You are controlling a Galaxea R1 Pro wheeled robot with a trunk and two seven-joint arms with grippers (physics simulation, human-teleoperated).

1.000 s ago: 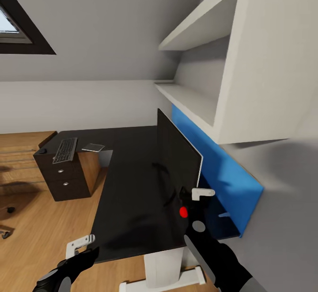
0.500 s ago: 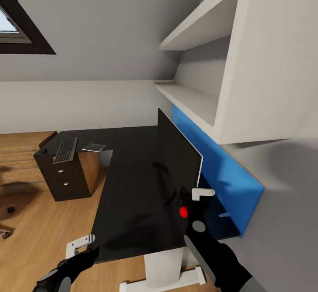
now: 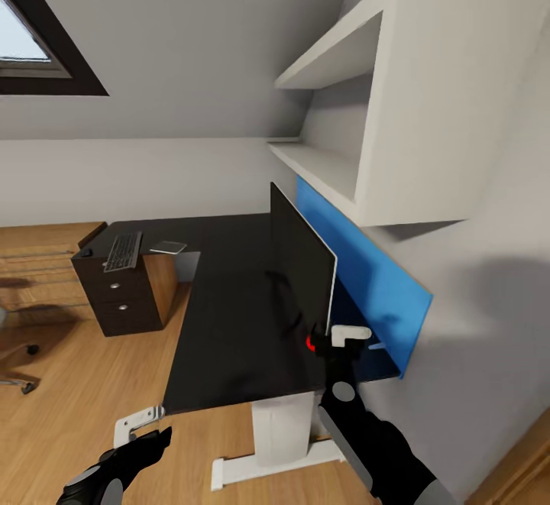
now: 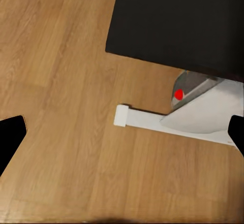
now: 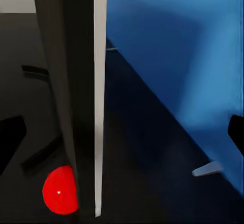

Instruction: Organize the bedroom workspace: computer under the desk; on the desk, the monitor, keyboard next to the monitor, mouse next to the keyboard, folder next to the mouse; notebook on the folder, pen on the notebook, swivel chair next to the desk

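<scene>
While the right gripper straddles the near bottom corner of the large thin black flat-panel monitor, its fingers stand spread, one on each side of the pale panel edge; they do not hold the panel. The red light at that corner sits just beside the gripper. The monitor stands upright on the long glossy black L-shaped worktop, close to the blue back panel beneath the white wall shelves.

Risk, as judged: a sideways push from the gripper could tip the thin panel toward the blue panel or forward onto the worktop, since the gripper is at a low corner far from the base. A slack hold would let the edge slip.

The left gripper hangs open and empty over the wooden floor, near the worktop's white leg; a forward swing could strike that leg.

Far along the worktop, the slim dark grey keyboard lies above the dark drawer unit, well apart from the monitor, beside a small pale flat item. Casters of the swivel chair show at the edge, apart from the worktop.
</scene>
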